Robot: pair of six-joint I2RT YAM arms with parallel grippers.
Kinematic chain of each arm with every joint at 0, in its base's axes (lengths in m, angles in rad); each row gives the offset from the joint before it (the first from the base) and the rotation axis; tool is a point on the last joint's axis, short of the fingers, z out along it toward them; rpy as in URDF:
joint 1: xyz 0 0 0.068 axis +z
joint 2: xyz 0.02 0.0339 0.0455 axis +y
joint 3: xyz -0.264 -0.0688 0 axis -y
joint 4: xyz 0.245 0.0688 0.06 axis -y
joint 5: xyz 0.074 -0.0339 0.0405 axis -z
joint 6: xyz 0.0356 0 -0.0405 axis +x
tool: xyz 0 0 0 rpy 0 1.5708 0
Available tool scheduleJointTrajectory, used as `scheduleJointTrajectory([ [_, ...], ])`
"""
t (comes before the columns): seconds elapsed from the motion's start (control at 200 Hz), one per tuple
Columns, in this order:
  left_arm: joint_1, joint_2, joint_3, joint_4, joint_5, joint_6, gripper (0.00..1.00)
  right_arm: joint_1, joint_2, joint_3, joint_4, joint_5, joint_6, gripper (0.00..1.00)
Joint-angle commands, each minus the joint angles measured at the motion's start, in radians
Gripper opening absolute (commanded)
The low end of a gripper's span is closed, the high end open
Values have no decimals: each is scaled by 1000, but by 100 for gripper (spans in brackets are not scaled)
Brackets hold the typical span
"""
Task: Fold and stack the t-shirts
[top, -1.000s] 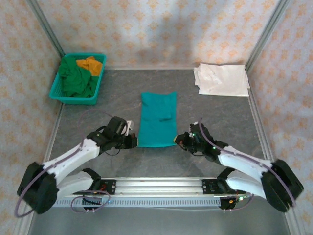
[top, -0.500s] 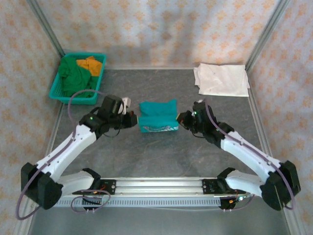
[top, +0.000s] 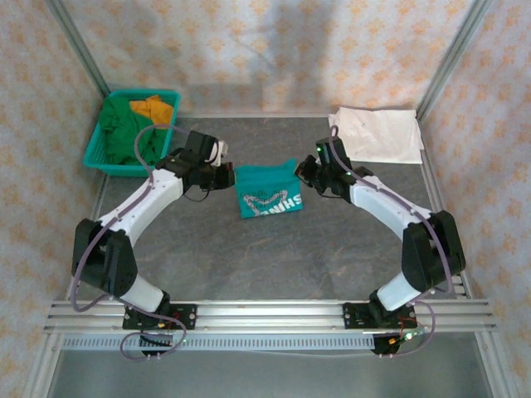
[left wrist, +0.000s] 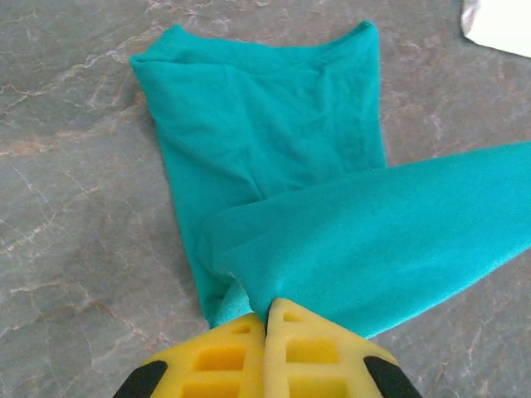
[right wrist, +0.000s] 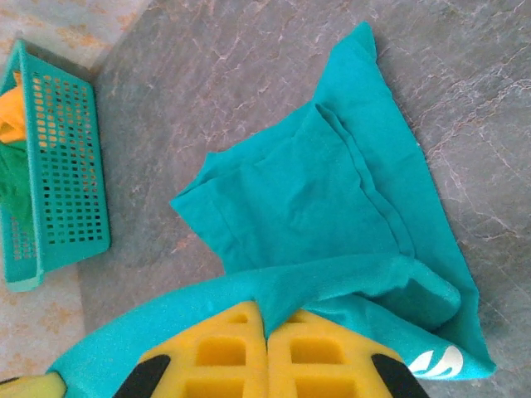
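From above, the teal shirt [top: 267, 192] lies folded over near the middle of the tabletop [top: 274, 257], its white "SHINE" print facing up on the near flap. The left pincer [top: 226, 176] grips its edge at 9 o'clock and the right pincer [top: 303, 172] grips at 3 o'clock. A white shirt [top: 377, 134] lies flat at 1 o'clock, and a basket [top: 93, 148] at 10 o'clock holds a green shirt [top: 124, 133] and an orange shirt [top: 153, 108]. In the left wrist view, the yellow pads are pressed together on a lifted fold of teal cloth, with the rest spread towards 12 o'clock. In the right wrist view, the pads likewise pinch a teal fold, with the basket at 9 o'clock.
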Motion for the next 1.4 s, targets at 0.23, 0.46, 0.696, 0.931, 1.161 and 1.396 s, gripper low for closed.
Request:
scheduleJointTrajectory([
  [0.23, 57, 173, 199, -9, -14, 77, 0, -73, 130, 188, -37, 24, -44, 0],
  [0.46, 101, 410, 445, -53, -62, 136, 2, -113, 363, 424, -26, -44, -42, 15],
  [0.696, 153, 770, 990, -256, -120, 127, 57, -150, 614, 789, -127, -157, -17, 38],
  [0.931, 43, 420, 396, 102, -132, 19, 54, -103, 351, 356, 95, -191, -101, 30],
  [1.161, -13, 500, 263, 335, -50, -24, 41, -71, 472, 323, 194, -297, -116, 15],
  [1.396, -17, 612, 230, 420, 6, -62, 36, -67, 592, 329, 288, -303, -70, 14],
])
